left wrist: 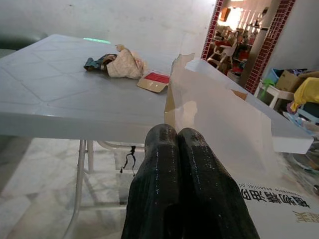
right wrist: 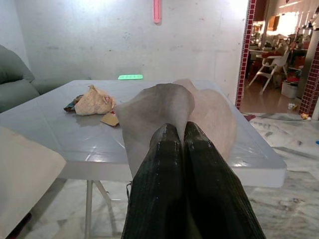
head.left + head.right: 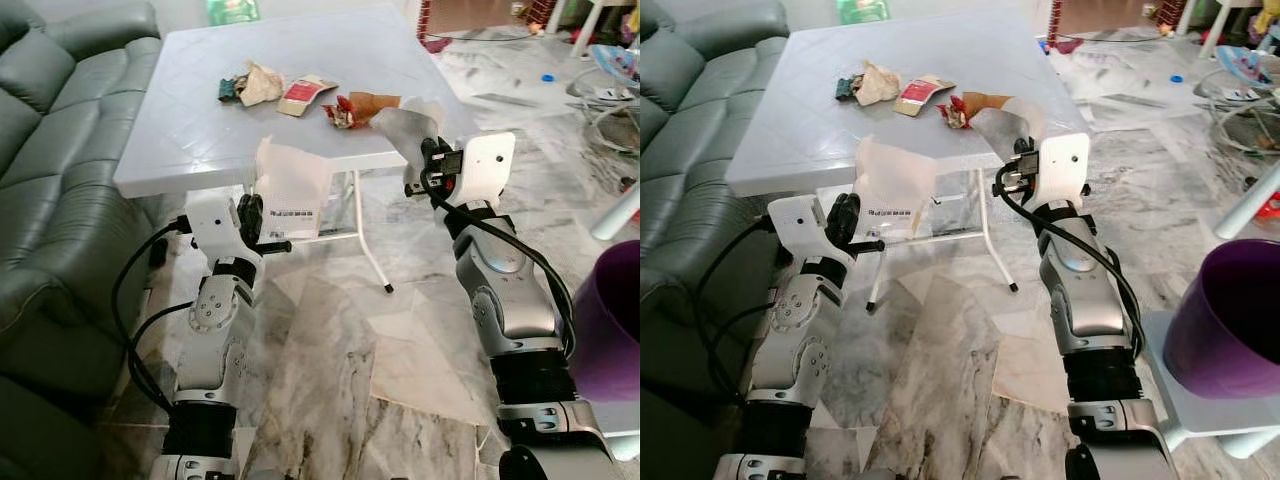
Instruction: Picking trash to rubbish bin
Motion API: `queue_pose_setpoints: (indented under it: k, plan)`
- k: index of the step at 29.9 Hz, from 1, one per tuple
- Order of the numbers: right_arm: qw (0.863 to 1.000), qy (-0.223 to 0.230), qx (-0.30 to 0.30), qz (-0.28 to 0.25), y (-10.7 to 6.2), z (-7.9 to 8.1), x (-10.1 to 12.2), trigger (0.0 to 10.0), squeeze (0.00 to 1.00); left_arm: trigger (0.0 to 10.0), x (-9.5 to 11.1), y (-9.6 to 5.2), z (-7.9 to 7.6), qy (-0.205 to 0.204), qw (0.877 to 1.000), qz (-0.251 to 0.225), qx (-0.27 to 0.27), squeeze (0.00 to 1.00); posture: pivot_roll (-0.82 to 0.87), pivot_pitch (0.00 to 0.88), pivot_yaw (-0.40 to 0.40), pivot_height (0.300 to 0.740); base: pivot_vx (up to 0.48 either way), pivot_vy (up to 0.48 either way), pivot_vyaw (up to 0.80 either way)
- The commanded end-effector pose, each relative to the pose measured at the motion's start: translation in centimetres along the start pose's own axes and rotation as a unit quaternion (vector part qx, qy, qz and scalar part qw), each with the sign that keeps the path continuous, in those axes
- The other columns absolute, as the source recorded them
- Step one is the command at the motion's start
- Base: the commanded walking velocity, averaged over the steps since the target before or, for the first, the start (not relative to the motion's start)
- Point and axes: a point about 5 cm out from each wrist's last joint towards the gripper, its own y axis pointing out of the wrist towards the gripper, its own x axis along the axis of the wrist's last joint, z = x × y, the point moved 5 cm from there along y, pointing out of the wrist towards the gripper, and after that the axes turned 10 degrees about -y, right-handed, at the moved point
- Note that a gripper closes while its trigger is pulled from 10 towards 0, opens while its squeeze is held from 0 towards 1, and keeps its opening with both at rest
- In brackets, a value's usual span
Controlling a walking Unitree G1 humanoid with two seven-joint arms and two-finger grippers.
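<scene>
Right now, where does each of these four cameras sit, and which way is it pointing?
Left eye view: on the head, looking forward and down at the white table; both silver arms show.
Right eye view: beside it, same scene, plus the purple bin.
Left wrist view: on the left wrist, looking along the left gripper, shut on a white printed carton.
Right wrist view: on the right wrist, looking along the right gripper, shut on a crumpled paper.
Both wrist views share the tabletop wrappers.

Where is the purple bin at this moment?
The purple bin stands on a small stool at the robot's far right, beside the right arm's elbow and well away from the white table.
</scene>
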Motion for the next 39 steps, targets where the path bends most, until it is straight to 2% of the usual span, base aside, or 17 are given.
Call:
queue_pose_setpoints:
  k: [1, 12, 16, 25, 33, 37, 39]
  plan:
    - [1.000, -0.002, 0.002, -0.005, 0.16, 0.03, 0.41, 10.0, 0.00, 0.0, 0.22, 0.12, -0.15, 0.004, 1.000, -0.004, -0.006, 0.00, -0.04, 0.056, 0.053, 0.740, 0.371, 0.000, -0.80]
    - [1.000, -0.003, 0.000, -0.006, 0.07, -0.06, 0.44, 10.0, 0.00, 0.0, 0.10, 0.10, -0.24, 0.002, 1.000, -0.002, -0.008, 0.00, -0.05, 0.058, 0.058, 0.740, 0.373, -0.207, -0.80]
    - [1.000, -0.004, -0.001, -0.007, 0.09, -0.05, 0.46, 10.0, 0.00, 1.2, 0.14, 0.07, -0.30, 0.000, 1.000, -0.004, -0.011, 0.00, -0.05, 0.058, 0.058, 0.740, 0.000, 0.000, -0.80]
    - [1.000, -0.003, -0.002, -0.007, 0.13, -0.06, 0.49, 10.0, 0.00, 1.6, 0.10, 0.07, -0.45, -0.003, 1.000, -0.003, -0.015, 0.00, -0.05, 0.057, 0.059, 0.740, 0.000, 0.000, -0.80]
    - [1.000, -0.003, -0.003, -0.007, 0.14, -0.15, 0.50, 10.0, 0.00, 3.2, 0.21, 0.20, -0.42, -0.013, 1.000, -0.004, -0.010, 0.00, -0.05, 0.057, 0.061, 0.740, 0.000, 0.000, -0.80]
    - [1.000, -0.003, -0.003, -0.008, 0.14, -0.14, 0.51, 10.0, 0.00, 3.1, 0.19, 0.19, -0.41, -0.017, 1.000, -0.004, -0.009, 0.00, -0.05, 0.057, 0.061, 0.740, 0.000, 0.000, -0.80]
    - [1.000, -0.001, -0.004, -0.009, 0.15, -0.20, 0.55, 10.0, 0.00, 2.5, 0.15, 0.25, -0.38, -0.018, 1.000, -0.002, -0.008, 0.00, -0.05, 0.057, 0.061, 0.740, 0.000, 0.000, -0.53]
